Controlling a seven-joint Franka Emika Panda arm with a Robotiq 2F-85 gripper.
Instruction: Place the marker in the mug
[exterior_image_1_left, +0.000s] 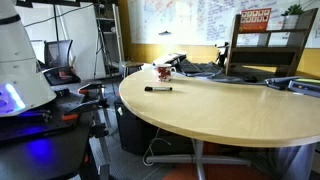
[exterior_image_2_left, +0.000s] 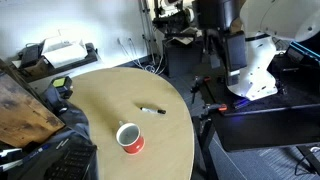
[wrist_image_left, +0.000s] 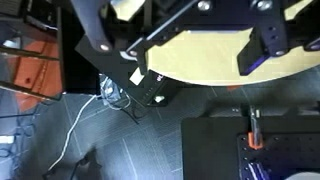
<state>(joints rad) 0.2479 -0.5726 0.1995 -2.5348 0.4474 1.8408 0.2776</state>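
The marker (exterior_image_1_left: 157, 89) is a thin black stick lying flat on the round light-wood table (exterior_image_1_left: 230, 115). It also shows in an exterior view (exterior_image_2_left: 152, 110). The mug (exterior_image_1_left: 162, 71) is small, red with white markings, and stands upright a little beyond the marker; seen from above, its inside is white (exterior_image_2_left: 129, 138). My gripper (wrist_image_left: 185, 50) is open and empty, and enters from the top of the wrist view. It hangs beside the table over the floor, with the table's curved edge (wrist_image_left: 200, 65) in view beyond its fingers. Marker and mug are out of the wrist view.
Dark items (exterior_image_1_left: 195, 68) and a shelf (exterior_image_1_left: 265, 45) stand at the table's far side. A wooden board (exterior_image_2_left: 25, 105) lies by the table. The white robot base (exterior_image_2_left: 255, 70) stands on a dark stand. Cables (wrist_image_left: 75, 125) lie on the floor.
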